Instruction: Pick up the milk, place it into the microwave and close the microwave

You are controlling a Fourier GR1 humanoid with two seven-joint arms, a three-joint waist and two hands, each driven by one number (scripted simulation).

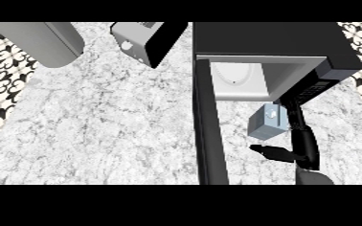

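Head view: our right hand (300, 146) has its fingers (291, 106) close to the milk (270, 122), a pale blue carton just in front of the open microwave (265, 52), above the marble surface (106, 124). Its door (210, 124) stands swung out to the carton's left. Our left hand is out of sight.

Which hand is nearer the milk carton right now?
Right. The right hand is at the milk carton, its fingers along the carton's right side and its thumb just below, in front of the open microwave. The left hand is not in view.
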